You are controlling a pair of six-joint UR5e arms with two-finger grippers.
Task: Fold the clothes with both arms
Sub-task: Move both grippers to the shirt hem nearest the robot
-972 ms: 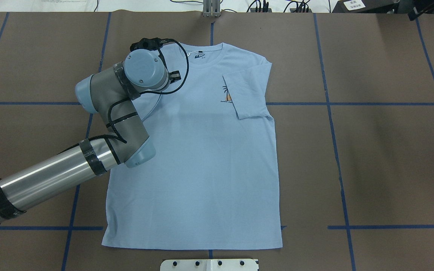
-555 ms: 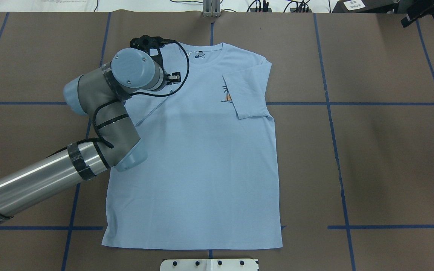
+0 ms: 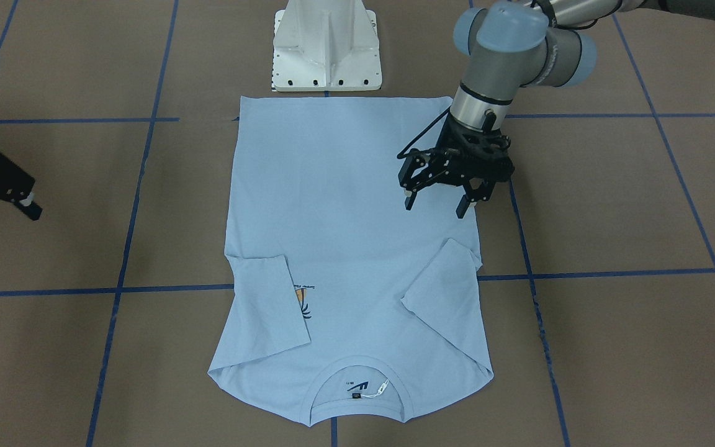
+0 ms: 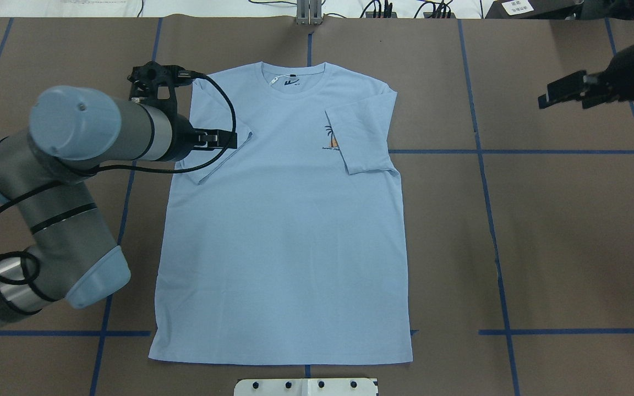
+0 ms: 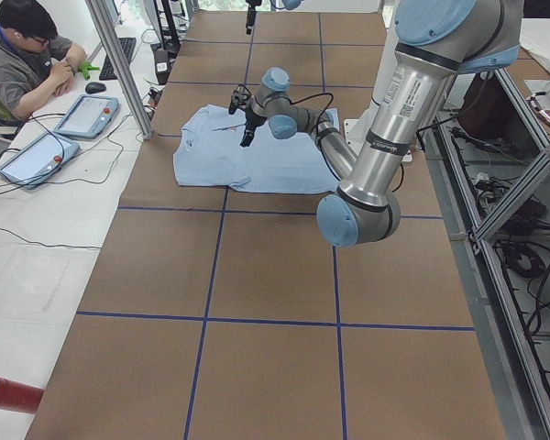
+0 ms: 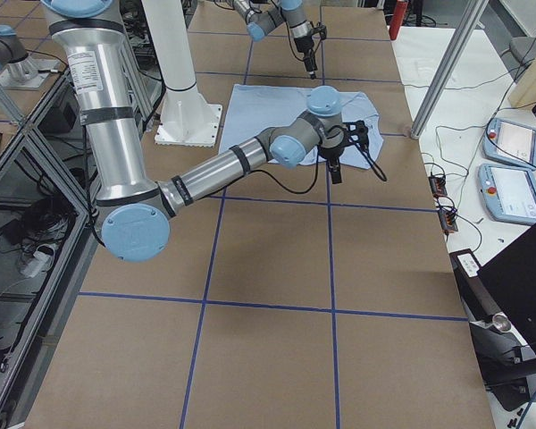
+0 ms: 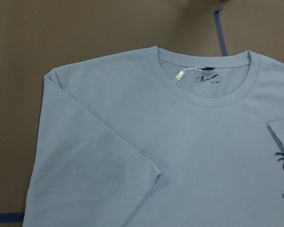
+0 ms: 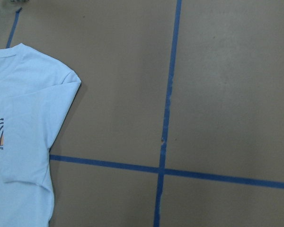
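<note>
The left tool (image 3: 434,208) and right tool (image 3: 0,220) spread; T-shirt (image 4: 289,247) collar label (image 7: 206,79) lettering unreadable.

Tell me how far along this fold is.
Done: both sleeves are folded in onto the T-shirt. In hand: nothing; the left gripper hangs open over the shirt's edge, the right gripper is open off to the side. Left: every fold of the body, which lies flat at full length.

No legible txt, collar label (image 7: 204,79) logo too small, lettering under T-shirt (image 4: 289,247) palm print (image 4: 330,137) blurred
</note>
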